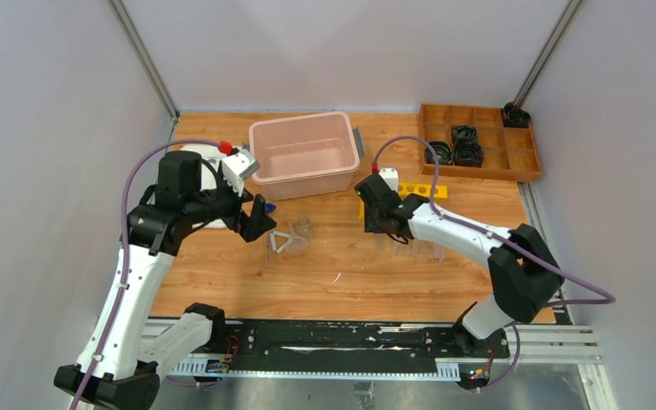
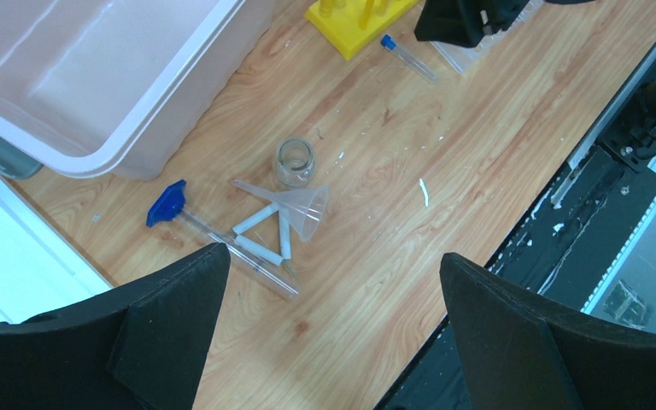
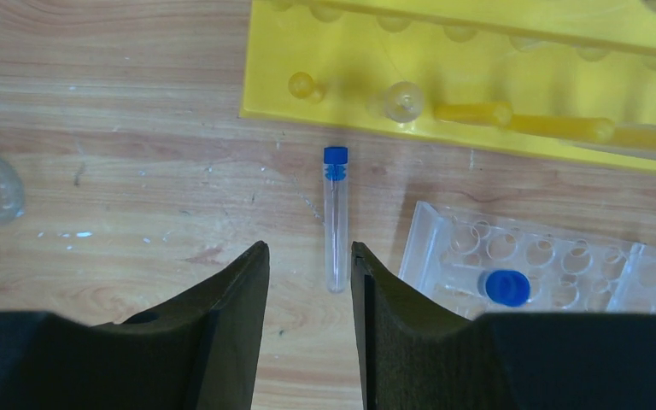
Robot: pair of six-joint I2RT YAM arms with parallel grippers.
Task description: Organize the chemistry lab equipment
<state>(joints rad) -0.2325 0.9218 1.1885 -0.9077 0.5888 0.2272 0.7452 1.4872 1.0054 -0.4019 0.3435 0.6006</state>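
Note:
A small clear tube with a blue cap lies flat on the wood just below the yellow tube rack. My right gripper hovers over it, open, nothing between its fingers; the tube's lower end lies by the right fingertip. The clear rack to the right holds one blue-capped tube. My left gripper stands wide open and empty above bare wood. Beyond it lie the funnel, the small clear beaker, a white-sleeved triangle and a long clear rod-like tube with a blue end.
A pink tub stands at the back centre, close to the left gripper. The brown wooden tray with black rings sits back right. The yellow rack and clear rack flank the right gripper.

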